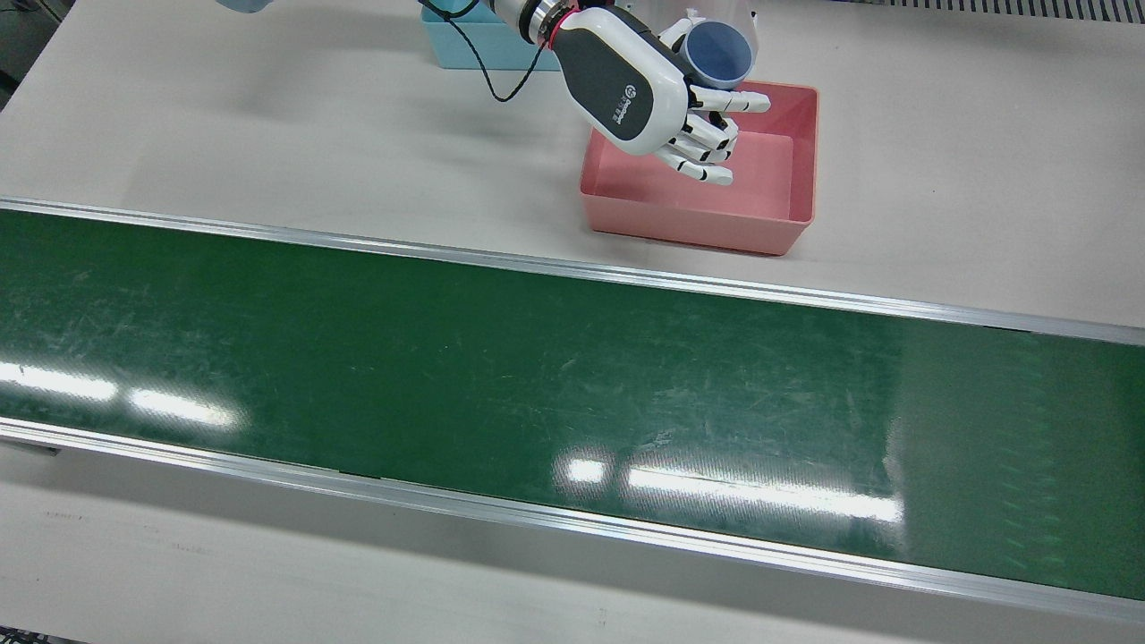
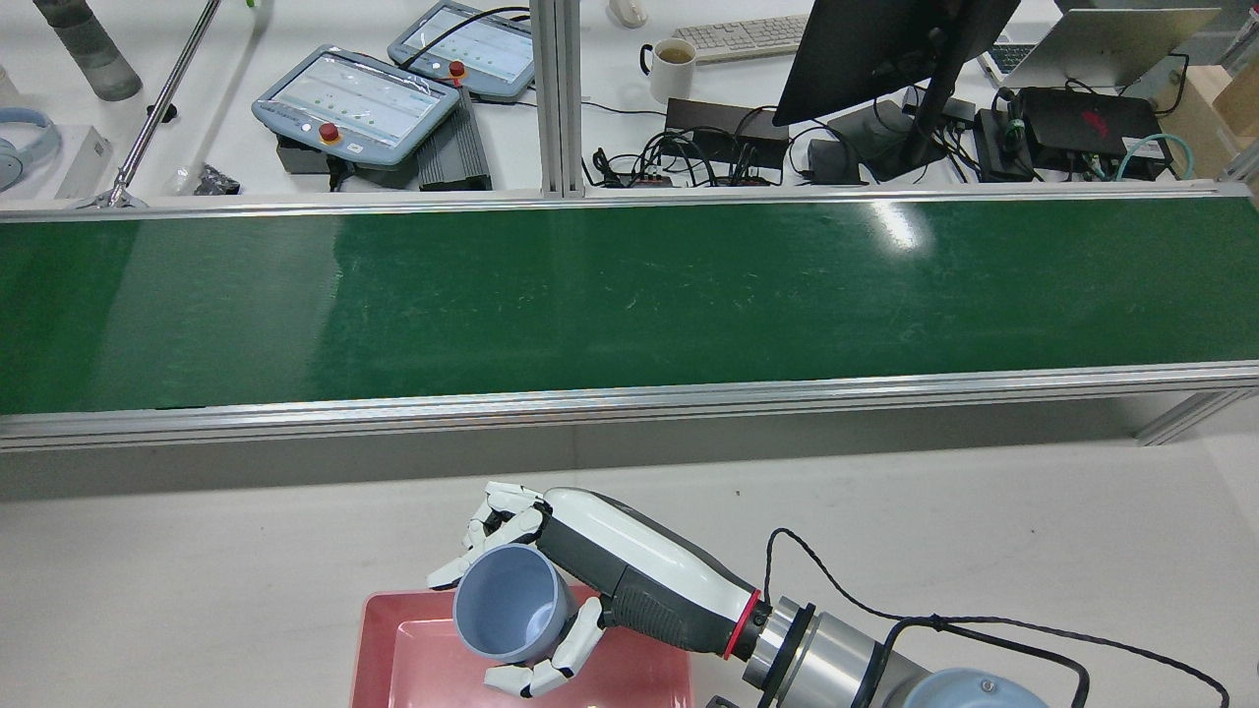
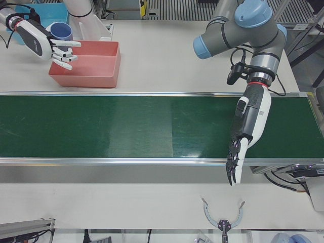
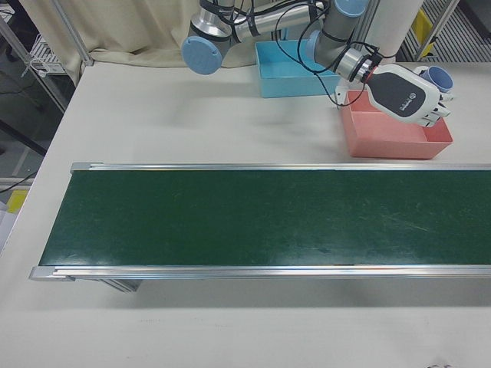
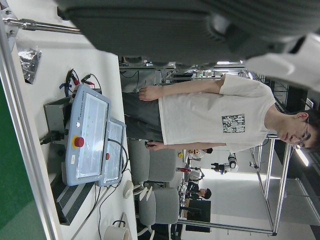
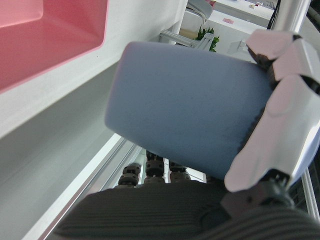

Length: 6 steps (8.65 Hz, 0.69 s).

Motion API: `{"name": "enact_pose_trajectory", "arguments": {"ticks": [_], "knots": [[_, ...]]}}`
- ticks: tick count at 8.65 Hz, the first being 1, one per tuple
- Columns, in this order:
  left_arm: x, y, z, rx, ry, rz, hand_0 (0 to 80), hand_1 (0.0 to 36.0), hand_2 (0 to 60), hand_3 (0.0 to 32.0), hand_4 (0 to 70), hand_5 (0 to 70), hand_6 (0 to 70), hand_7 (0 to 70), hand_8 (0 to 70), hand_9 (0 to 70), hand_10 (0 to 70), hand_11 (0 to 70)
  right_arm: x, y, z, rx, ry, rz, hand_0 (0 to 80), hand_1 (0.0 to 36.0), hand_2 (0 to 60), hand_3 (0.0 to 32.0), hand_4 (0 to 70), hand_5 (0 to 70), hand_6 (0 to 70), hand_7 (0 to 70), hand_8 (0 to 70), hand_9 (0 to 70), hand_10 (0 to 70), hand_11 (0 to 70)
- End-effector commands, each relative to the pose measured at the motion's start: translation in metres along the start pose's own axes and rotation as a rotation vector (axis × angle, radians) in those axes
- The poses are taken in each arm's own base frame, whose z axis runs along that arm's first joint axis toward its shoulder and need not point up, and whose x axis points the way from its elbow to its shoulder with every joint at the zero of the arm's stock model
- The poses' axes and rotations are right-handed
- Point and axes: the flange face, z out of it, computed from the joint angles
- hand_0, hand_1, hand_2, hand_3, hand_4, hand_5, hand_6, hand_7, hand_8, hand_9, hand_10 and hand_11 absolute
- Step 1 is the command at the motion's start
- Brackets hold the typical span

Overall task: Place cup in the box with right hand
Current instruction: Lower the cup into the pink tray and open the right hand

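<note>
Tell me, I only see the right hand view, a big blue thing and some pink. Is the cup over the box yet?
Observer: Yes, the right hand holds the blue cup above the pink box, not inside yet.
Operator: Is anything in the box?
Observer: No, its floor looks bare in the front view.
Operator: Where's the other hand?
Observer: The left hand hangs over the green belt, holding nothing.
</note>
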Motion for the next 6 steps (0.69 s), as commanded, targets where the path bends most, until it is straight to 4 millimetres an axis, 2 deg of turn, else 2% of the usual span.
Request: {"name": "enact_pose_trajectory", "arguments": {"ticks": [1, 3, 4, 5, 6], "knots": [[-0.0003, 0.0001, 0.0002, -0.001, -0.001, 0.000, 0.0, 0.0, 0.0, 0.0, 0.0, 0.0, 0.0, 0.0, 0.0, 0.0, 0.0, 0.0, 0.0118, 0.0010, 0.0000, 0.011, 0.013, 0.003, 39.2, 0.0, 0.0, 0.0, 27.4, 0.0, 6.1, 31.7, 0.7, 8.4, 0.0, 0.0], [-0.0001, 0.0001, 0.0002, -0.001, 0.000, 0.000, 0.0, 0.0, 0.0, 0.0, 0.0, 0.0, 0.0, 0.0, 0.0, 0.0, 0.0, 0.0, 0.0076, -0.0042, 0.0008, 0.014, 0.011, -0.004, 24.8, 0.0, 0.0, 0.0, 25.3, 0.0, 5.7, 33.5, 1.5, 10.2, 0.0, 0.0], [0.0000, 0.0008, 0.0007, -0.001, 0.000, 0.000, 0.0, 0.0, 0.0, 0.0, 0.0, 0.0, 0.0, 0.0, 0.0, 0.0, 0.0, 0.0, 0.0037, -0.0071, 0.0016, 0.017, 0.004, -0.007, 0.0, 0.0, 23.2, 0.0, 15.6, 0.0, 9.3, 49.7, 4.0, 16.0, 0.0, 0.0], [0.0005, 0.0000, -0.0003, 0.000, 0.000, 0.000, 0.0, 0.0, 0.0, 0.0, 0.0, 0.0, 0.0, 0.0, 0.0, 0.0, 0.0, 0.0, 0.0037, -0.0073, 0.0015, 0.018, 0.005, -0.008, 0.0, 0.0, 26.2, 0.0, 19.4, 0.0, 11.4, 60.3, 5.4, 19.6, 0.1, 0.0], [-0.0001, 0.0000, 0.0001, 0.000, 0.000, 0.000, 0.0, 0.0, 0.0, 0.0, 0.0, 0.0, 0.0, 0.0, 0.0, 0.0, 0.0, 0.0, 0.0038, -0.0072, 0.0015, 0.017, 0.006, -0.008, 0.0, 0.0, 19.8, 0.0, 19.5, 0.0, 12.1, 65.0, 6.0, 21.1, 0.1, 0.0]]}}
